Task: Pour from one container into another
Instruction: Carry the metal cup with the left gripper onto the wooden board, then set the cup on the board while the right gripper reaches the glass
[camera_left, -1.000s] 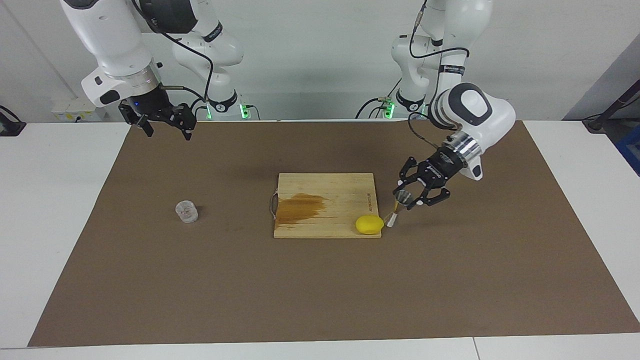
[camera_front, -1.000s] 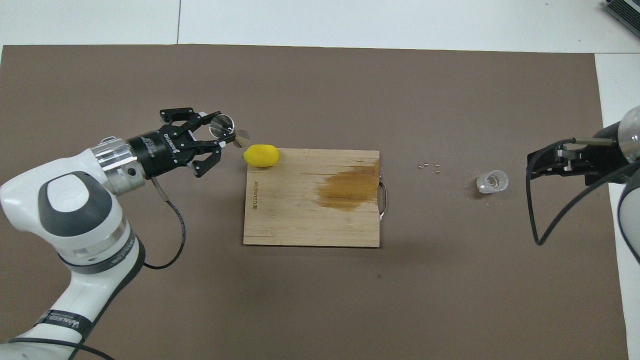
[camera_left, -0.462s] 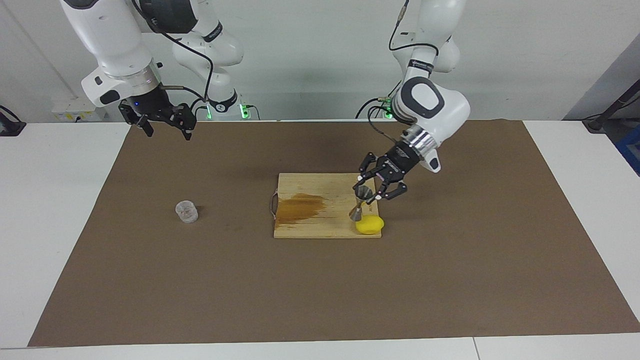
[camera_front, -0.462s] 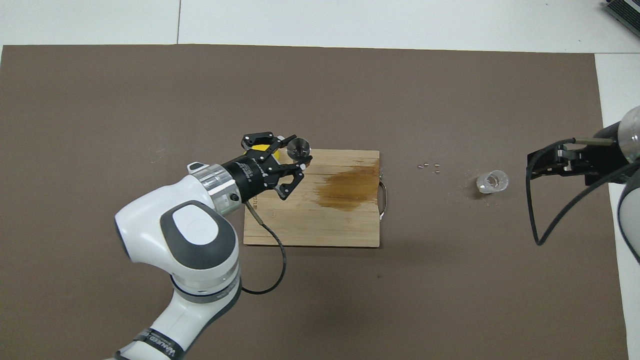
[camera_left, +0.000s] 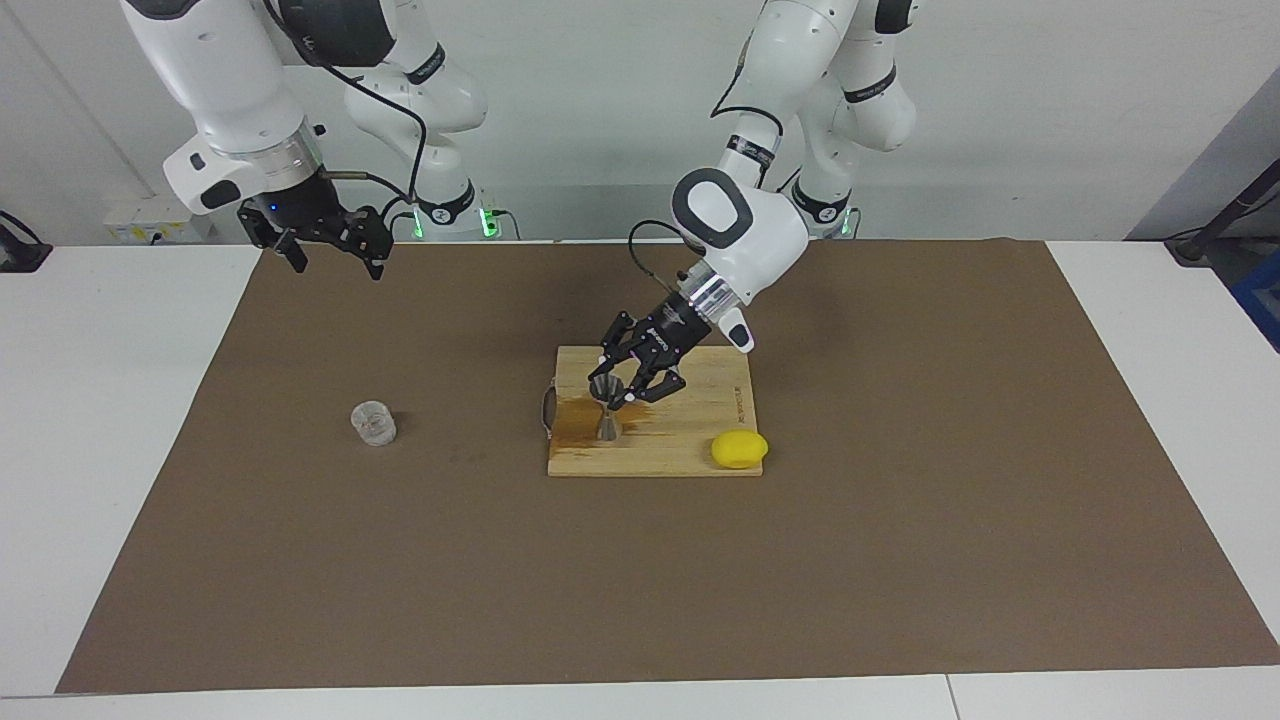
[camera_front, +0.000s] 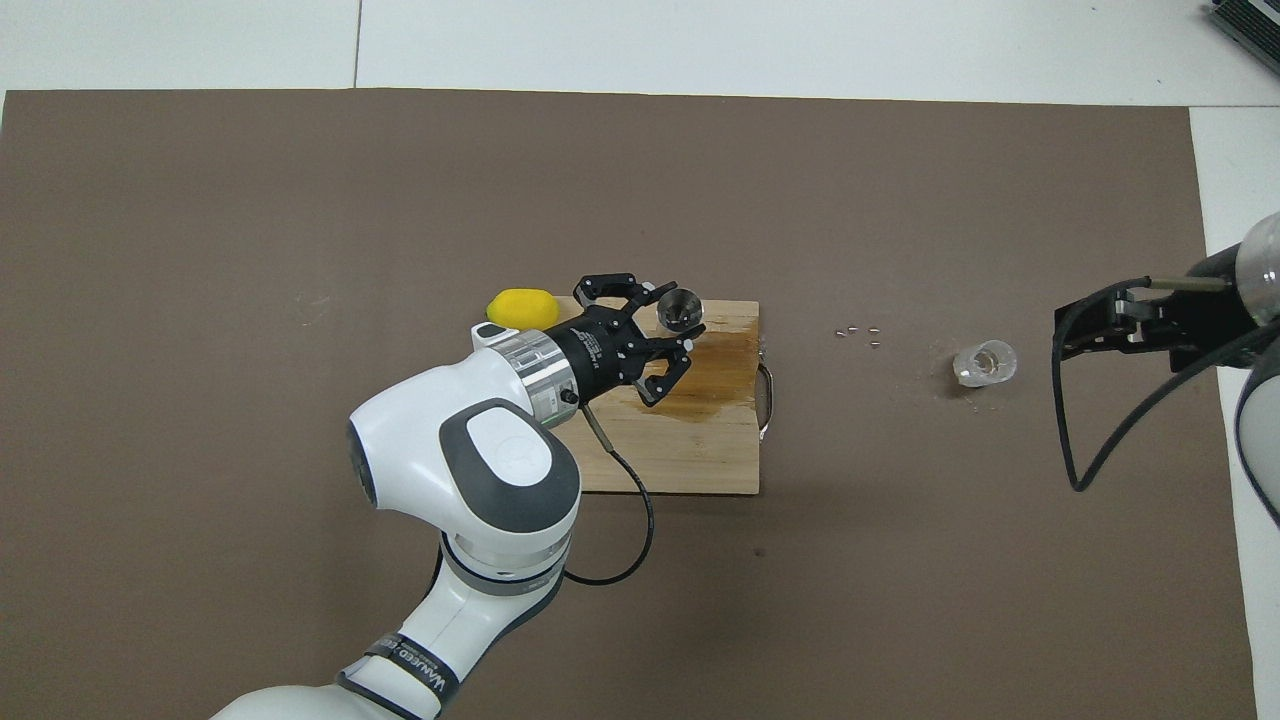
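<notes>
Over the stained end of the pale wooden cutting board (camera_left: 690, 452), left hand (camera_left: 622, 386) is clamped on the shiny steel hourglass jigger (camera_left: 606, 405), held roughly upright, mouth up; can't tell whether its foot touches the board. Yellow lemon (camera_left: 739, 449) sits on the board's corner toward the left arm's end. Small clear short cylindrical cup (camera_left: 373, 423) stands on the brown mat (camera_left: 900, 560) toward the right arm's end, well apart from the board. Right hand (camera_left: 318, 243) waits raised near its base, fingers spread, holding nothing.
</notes>
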